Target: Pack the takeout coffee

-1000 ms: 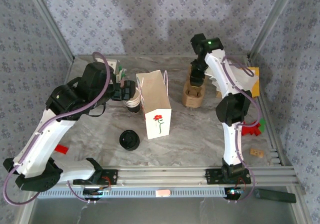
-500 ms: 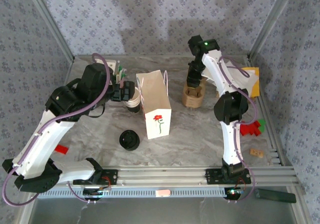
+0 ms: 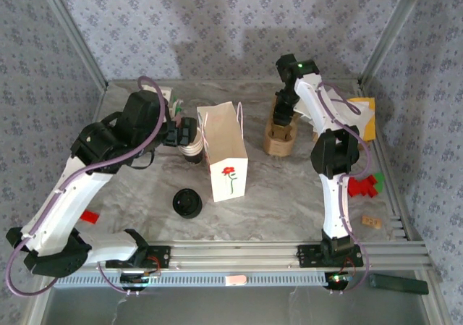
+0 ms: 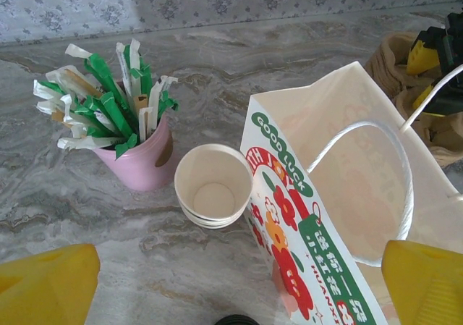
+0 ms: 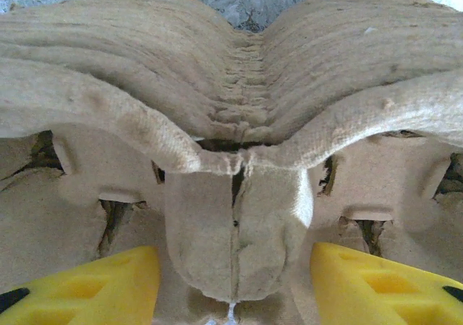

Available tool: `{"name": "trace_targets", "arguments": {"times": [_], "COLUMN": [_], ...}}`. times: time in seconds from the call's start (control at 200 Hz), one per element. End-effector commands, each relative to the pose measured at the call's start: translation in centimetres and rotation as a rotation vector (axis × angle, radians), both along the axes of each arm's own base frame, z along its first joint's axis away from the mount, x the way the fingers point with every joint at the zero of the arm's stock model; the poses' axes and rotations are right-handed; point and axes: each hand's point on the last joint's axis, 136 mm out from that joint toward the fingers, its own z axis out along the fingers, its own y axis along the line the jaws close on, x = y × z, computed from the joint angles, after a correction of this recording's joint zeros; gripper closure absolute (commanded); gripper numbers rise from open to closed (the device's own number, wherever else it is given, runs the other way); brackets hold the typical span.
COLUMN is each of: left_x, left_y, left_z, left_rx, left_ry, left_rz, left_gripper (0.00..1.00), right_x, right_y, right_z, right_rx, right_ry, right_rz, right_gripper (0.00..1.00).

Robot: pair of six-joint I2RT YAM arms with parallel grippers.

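The takeout coffee is out of view. A white paper bag (image 3: 226,151) (image 4: 347,216) with a red flower stands open mid-table. Left of it is a stack of lidless beige cups (image 3: 193,151) (image 4: 213,187). My left gripper (image 3: 182,132) (image 4: 235,285) hovers open above the cups and the bag's edge, holding nothing. My right gripper (image 3: 283,116) (image 5: 235,281) reaches down into a stack of brown pulp cup carriers (image 3: 278,140) (image 5: 239,122). Its yellow fingers (image 5: 94,285) straddle the carrier's centre post with small gaps on both sides.
A pile of black lids (image 3: 187,202) (image 4: 235,319) lies in front of the bag. A pink cup of green and white sachets (image 4: 141,158) stands behind the beige cups. Red and green pieces (image 3: 365,186), a yellow sheet (image 3: 367,115) and a small wooden block (image 3: 371,221) lie at the right.
The right gripper's jaws have drawn closer together around the carrier's centre post, and that wrist has shifted slightly. The left arm has barely moved.
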Motion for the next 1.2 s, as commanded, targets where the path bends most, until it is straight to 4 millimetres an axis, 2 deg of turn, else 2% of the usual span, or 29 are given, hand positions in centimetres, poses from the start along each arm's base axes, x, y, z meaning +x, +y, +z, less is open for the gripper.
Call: {"name": "trace_targets", "arguments": {"times": [0.0, 0.245, 0.52, 0.69, 0.9, 0.969, 1.034, 1.194], "left_x": [0.0, 0.1, 0.0, 0.1, 0.2, 0.1, 0.0, 0.0], "left_y": [-0.1, -0.3, 0.0, -0.3, -0.3, -0.1, 0.1, 0.1], "left_z": [0.5, 0.5, 0.5, 0.4, 0.6, 0.8, 0.9, 0.8], "left_rx": [0.008, 0.012, 0.020, 0.019, 0.020, 0.023, 0.026, 0.033], "left_ry": [-0.017, -0.009, -0.009, -0.007, -0.009, -0.012, -0.017, -0.017], "left_rz": [-0.011, -0.015, -0.013, -0.018, -0.022, -0.020, -0.014, -0.021], "left_gripper": [0.00, 0.00, 0.00, 0.00, 0.00, 0.00, 0.00, 0.00], "right_x": [-0.2, -0.4, -0.1, 0.6, 0.6, 1.1, 1.2, -0.4], "right_y": [-0.7, -1.2, -1.4, -1.6, -2.0, -2.3, -2.9, -5.2], "right_z": [-1.2, -1.8, -2.1, -1.3, -1.4, -0.3, 1.7, 6.8], "right_rx": [-0.026, -0.043, -0.047, -0.044, -0.045, -0.050, -0.072, -0.157], "right_ry": [0.038, 0.051, 0.042, 0.004, 0.004, -0.038, -0.084, -0.190], "right_rz": [-0.050, -0.044, -0.043, -0.045, -0.013, 0.034, 0.100, 0.275], "right_gripper": [0.44, 0.49, 0.42, 0.41, 0.41, 0.41, 0.40, 0.39]}}
